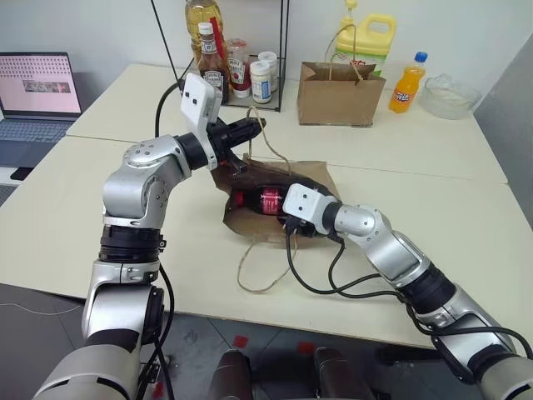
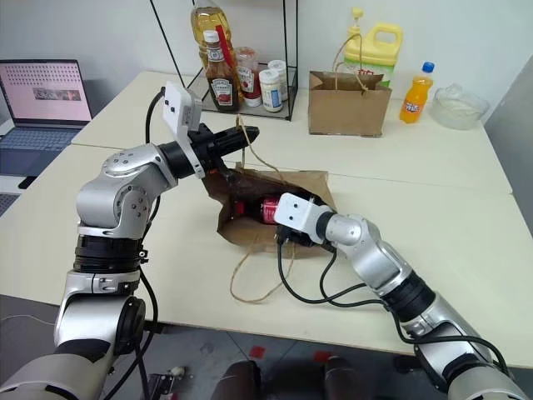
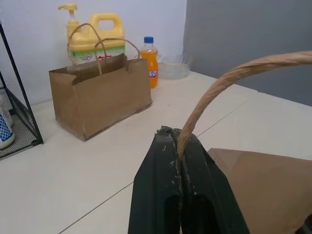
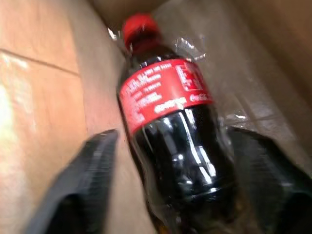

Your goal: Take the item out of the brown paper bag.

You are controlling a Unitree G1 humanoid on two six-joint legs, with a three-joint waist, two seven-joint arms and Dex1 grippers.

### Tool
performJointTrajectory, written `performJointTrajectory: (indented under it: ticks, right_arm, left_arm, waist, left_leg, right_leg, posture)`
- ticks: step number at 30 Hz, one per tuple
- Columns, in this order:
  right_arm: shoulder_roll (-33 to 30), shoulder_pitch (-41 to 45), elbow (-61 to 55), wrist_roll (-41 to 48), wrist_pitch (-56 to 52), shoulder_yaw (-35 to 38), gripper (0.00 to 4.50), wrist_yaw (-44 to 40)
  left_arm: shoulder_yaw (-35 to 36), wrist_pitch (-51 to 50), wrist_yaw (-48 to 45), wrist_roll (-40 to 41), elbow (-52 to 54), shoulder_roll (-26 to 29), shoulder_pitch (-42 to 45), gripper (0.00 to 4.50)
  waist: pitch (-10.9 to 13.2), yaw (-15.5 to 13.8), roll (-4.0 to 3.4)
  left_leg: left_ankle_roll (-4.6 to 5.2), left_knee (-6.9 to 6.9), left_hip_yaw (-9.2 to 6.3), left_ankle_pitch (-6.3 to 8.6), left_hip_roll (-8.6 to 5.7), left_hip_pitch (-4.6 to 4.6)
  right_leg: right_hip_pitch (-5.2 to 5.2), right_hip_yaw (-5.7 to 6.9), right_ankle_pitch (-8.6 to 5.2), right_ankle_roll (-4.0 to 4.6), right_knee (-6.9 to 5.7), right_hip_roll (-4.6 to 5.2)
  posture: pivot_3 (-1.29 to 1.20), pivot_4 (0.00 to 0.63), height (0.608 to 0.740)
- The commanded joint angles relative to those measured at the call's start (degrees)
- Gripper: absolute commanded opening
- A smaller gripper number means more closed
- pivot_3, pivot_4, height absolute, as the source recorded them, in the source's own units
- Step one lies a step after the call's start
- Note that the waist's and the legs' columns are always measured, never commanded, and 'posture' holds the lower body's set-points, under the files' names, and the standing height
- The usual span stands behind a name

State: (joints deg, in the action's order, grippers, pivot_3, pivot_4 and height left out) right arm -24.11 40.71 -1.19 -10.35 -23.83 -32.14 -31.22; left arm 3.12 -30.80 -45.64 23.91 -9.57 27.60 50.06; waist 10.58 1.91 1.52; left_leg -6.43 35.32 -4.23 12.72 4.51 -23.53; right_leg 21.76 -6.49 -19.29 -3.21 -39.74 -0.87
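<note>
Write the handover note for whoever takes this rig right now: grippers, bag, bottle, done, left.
Left gripper: shut on the twine handle, holding the brown paper bag open on its side on the table.
Right gripper: open, fingers on either side of the cola bottle, not closed on it.
Bottle: lying inside the bag, cap pointing deeper in.
Done: bag opened, bottle reached.
Left: close on the bottle and draw it out.

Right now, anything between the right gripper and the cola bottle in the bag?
Nothing visible. The right gripper is open inside the brown paper bag, one finger on each side of the cola bottle, with no paper between. The left gripper is shut on the twine handle, lifting the bag's mouth.
</note>
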Motion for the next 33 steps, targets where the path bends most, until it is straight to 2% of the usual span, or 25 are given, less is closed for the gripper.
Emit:
performJointTrajectory:
  ticks: [1, 12, 15, 17, 18, 24, 27, 33]
  right_arm:
    - [-0.07, 2.33, 2.5, -4.89, 2.77, -1.08, 4.43, -0.62]
    - [2.67, 6.58, 18.09, -15.31, 11.23, -5.82, 4.43, -2.59]
    - [2.91, 6.64, 20.47, -16.13, 13.4, -5.06, 3.86, -2.13]
    - [2.7, 6.13, 19.22, -15.53, 14.44, -3.45, 3.16, -2.33]
    - [2.32, 5.71, 17.79, -15.22, 15.03, -2.57, 3.07, -2.64]
    - [0.23, 3.23, 8.5, -13.7, 18.35, 1.7, 3.07, -4.9]
    - [-0.42, 1.15, 2.76, -9.77, 20.76, 4.23, 3.07, -7.68]
    - [1.78, -2.34, -5.45, -1.96, 17.56, 10.68, 3.07, -9.02]
  left_arm:
    - [1.16, 0.85, 0.27, 0.72, 2.49, -0.14, 0.4, 0.0]
    - [1.25, 0.65, 0.62, 0.76, 2.58, -0.36, 0.51, 0.0]
    - [1.29, 0.79, 1.08, 0.62, 2.35, -0.65, 0.6, 0.0]
    - [1.27, 0.68, 1.28, 0.7, 2.72, -0.7, 0.32, 0.0]
    - [1.31, 0.69, 1.3, 0.74, 2.74, -0.59, 0.17, 0.0]
    - [1.41, 1.16, 1.82, 0.06, 1.54, -0.13, 0.29, 0.0]
    - [1.08, 1.95, 2.43, -0.94, 0.7, -0.25, 0.33, 0.0]
    - [0.86, 3.51, 3.87, -2.52, -1.81, -0.61, 1.27, 0.0]
  waist:
    - [0.0, 0.01, 0.0]
    - [0.0, 0.18, 0.0]
    - [0.0, 0.28, 0.0]
    - [0.0, 0.3, 0.0]
    - [0.0, 0.28, 0.0]
    - [0.0, 0.09, 0.0]
    - [0.01, 0.03, -0.01]
    - [0.02, 0.06, -0.03]
  left_leg:
    - [0.0, 0.02, 0.0, 0.0, 0.0, -0.01]
    - [0.0, 0.4, -0.01, 0.01, 0.0, -0.03]
    - [0.02, 0.5, -0.03, 0.02, 0.0, -0.01]
    - [0.05, 0.54, -0.05, 0.03, -0.01, -0.01]
    - [0.04, 0.55, -0.06, 0.03, -0.01, -0.01]
    - [0.0, 0.52, -0.09, 0.01, -0.02, -0.17]
    - [-0.01, 0.52, -0.15, 0.01, -0.02, -0.31]
    - [0.0, 0.52, -0.22, 0.01, 0.0, -0.32]
  right_leg:
    - [0.0, 0.0, 0.0, 0.0, 0.0, 0.0]
    - [-0.03, 0.0, 0.0, 0.0, -0.23, 0.0]
    - [-0.08, 0.0, 0.01, -0.01, -0.27, 0.0]
    - [-0.13, 0.01, 0.01, -0.02, -0.27, 0.0]
    - [-0.14, 0.01, 0.01, -0.02, -0.27, 0.0]
    - [-0.03, 0.06, 0.01, -0.02, -0.24, 0.0]
    - [0.05, 0.13, 0.01, -0.02, -0.22, 0.0]
    - [0.05, 0.25, 0.01, -0.01, -0.23, 0.0]
  posture:
    - [0.0, 0.15, 0.74]
    - [0.0, 0.15, 0.74]
    - [0.0, 0.15, 0.74]
    - [0.0, 0.15, 0.74]
    - [0.0, 0.15, 0.74]
    - [0.0, 0.15, 0.74]
    - [0.0, 0.15, 0.74]
    - [0.0, 0.15, 0.74]
